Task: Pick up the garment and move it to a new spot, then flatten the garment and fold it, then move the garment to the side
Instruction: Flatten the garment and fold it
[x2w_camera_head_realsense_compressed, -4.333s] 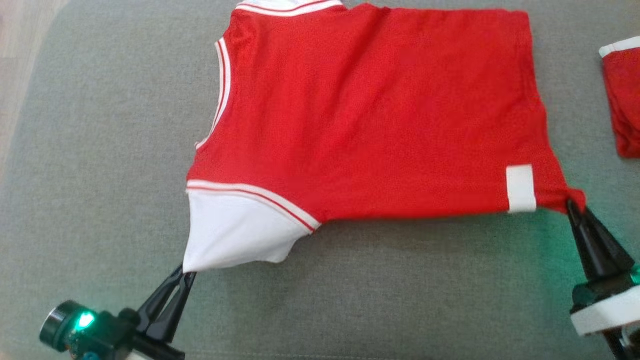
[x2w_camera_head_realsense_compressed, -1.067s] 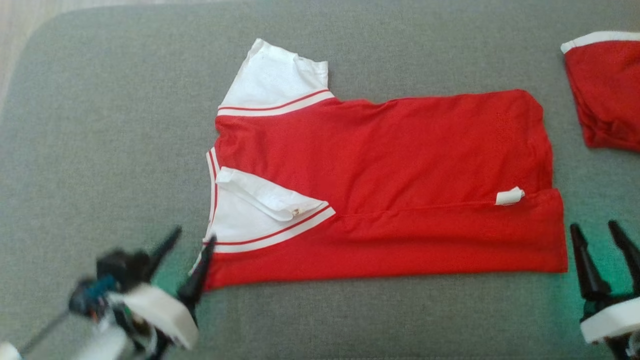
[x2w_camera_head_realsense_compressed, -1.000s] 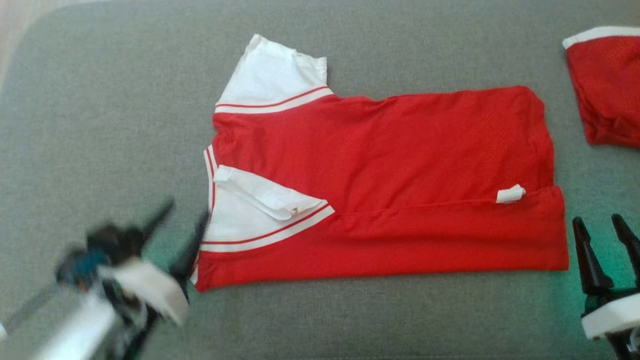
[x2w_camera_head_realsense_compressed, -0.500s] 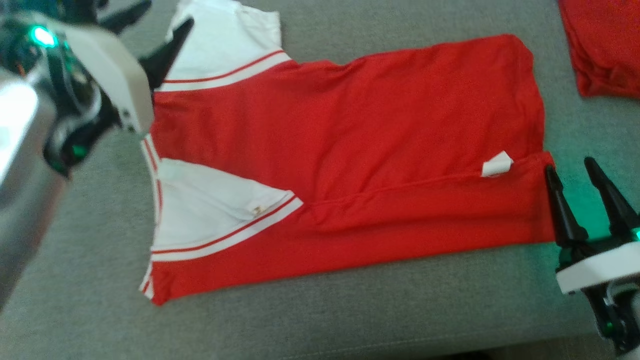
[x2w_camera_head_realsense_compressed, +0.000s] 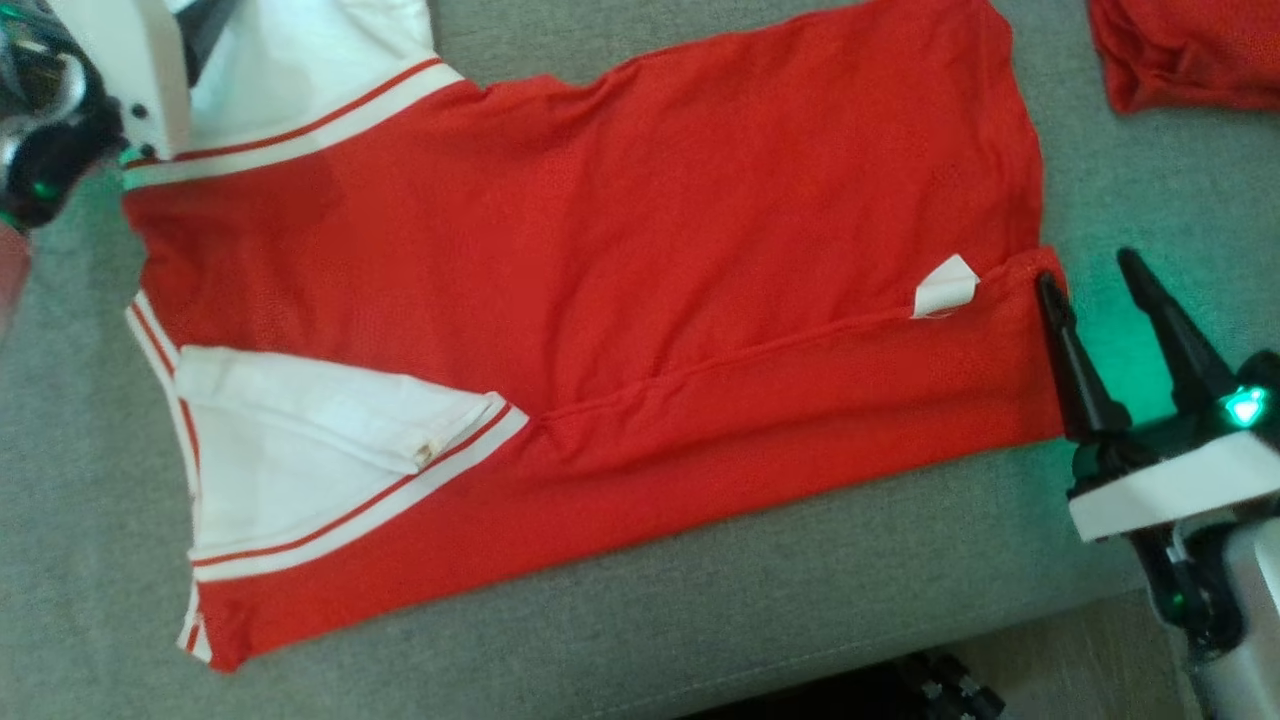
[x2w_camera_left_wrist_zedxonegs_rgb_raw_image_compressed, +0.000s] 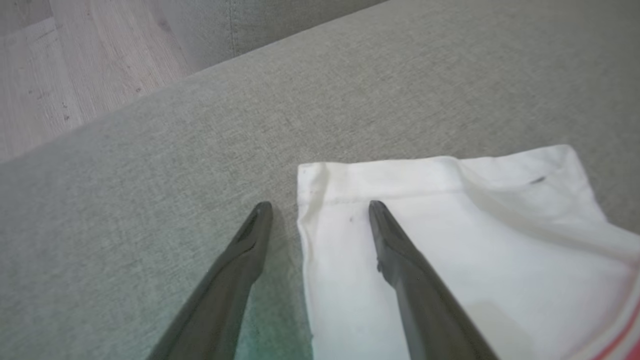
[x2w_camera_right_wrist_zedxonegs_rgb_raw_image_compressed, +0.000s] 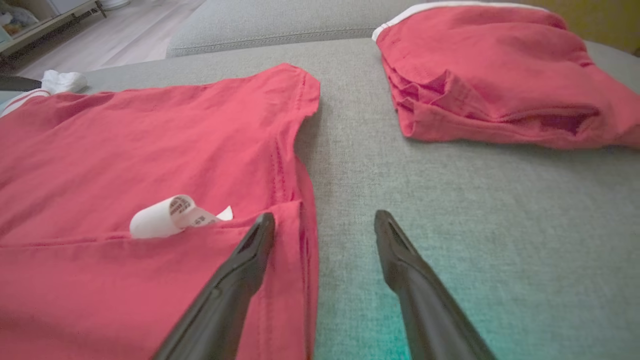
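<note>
1. Head view: the red garment (x2w_camera_head_realsense_compressed: 600, 250) lies flat on the grey sofa cushion (x2w_camera_head_realsense_compressed: 800, 600), its near edge folded over and the near white sleeve (x2w_camera_head_realsense_compressed: 300, 450) at 8 o'clock.
2. My left tool (x2w_camera_left_wrist_zedxonegs_rgb_raw_image_compressed: 320, 210) is spread wide, one finger over the far white sleeve (x2w_camera_left_wrist_zedxonegs_rgb_raw_image_compressed: 450, 225), the other over the cushion.
3. My right tool (x2w_camera_head_realsense_compressed: 1088, 270), at 3 o'clock, gapes wide across the hem edge and holds nothing.
4. A second folded red garment (x2w_camera_head_realsense_compressed: 1180, 50) sits at 1 o'clock.
</note>
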